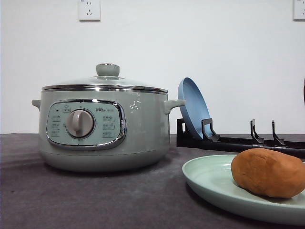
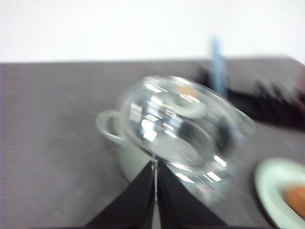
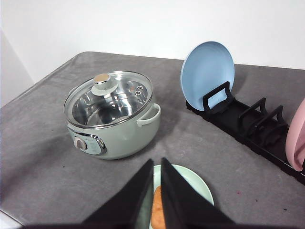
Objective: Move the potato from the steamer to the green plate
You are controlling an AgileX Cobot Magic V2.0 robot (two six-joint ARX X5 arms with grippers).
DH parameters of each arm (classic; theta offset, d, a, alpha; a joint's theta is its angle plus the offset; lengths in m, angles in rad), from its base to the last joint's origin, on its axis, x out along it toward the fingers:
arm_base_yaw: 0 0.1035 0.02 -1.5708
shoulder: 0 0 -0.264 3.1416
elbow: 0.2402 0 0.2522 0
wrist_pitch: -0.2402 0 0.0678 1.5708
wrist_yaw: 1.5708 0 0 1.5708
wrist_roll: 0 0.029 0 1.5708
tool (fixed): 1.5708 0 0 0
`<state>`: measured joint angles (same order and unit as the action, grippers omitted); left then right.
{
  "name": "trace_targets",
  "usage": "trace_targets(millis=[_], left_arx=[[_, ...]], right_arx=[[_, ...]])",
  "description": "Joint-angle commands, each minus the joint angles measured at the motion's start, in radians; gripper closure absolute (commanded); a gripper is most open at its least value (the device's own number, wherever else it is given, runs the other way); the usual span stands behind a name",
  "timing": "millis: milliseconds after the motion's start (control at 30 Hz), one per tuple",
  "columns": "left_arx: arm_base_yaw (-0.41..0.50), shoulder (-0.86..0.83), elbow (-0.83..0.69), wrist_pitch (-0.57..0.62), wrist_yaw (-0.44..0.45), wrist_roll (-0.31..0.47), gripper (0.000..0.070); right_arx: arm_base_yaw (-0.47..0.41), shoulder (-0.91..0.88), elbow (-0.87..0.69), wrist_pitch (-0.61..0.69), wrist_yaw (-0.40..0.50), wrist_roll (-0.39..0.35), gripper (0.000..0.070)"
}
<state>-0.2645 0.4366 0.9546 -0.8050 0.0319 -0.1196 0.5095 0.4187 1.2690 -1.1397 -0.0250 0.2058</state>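
The orange-brown oval potato (image 1: 268, 172) lies on the pale mint green plate (image 1: 209, 183), nearest. At ten o'clock stands the lidded sage-green steamer (image 1: 104, 124). Wrist views show both arms' black fingers (image 3: 157, 188) (image 2: 156, 191) pressed together, empty; the right adds a pink plate (image 3: 296, 138).

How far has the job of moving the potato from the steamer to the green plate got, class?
Done: the potato lies on the green plate, and the steamer stands apart with its lid on; through the glass the pot looks empty. In hand: nothing, since the jaws of both the left gripper and right gripper are shut and empty. Left: nothing visible.
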Motion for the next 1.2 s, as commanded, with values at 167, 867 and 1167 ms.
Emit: trace_targets(millis=[167, 867, 1167], left_arx=[[0.221, -0.182, -0.336, 0.360, 0.001, 0.003, 0.0700], [0.257, -0.433, -0.900, 0.594, -0.013, 0.003, 0.0700], [0.256, -0.434, -0.943, 0.667, -0.013, 0.039, 0.0700]], right_arx=[[0.005, 0.004, 0.014, 0.010, 0.000, -0.004, 0.0685], [0.005, 0.004, 0.014, 0.010, 0.000, -0.004, 0.0685], [0.005, 0.004, 0.014, 0.010, 0.000, -0.004, 0.0685]])
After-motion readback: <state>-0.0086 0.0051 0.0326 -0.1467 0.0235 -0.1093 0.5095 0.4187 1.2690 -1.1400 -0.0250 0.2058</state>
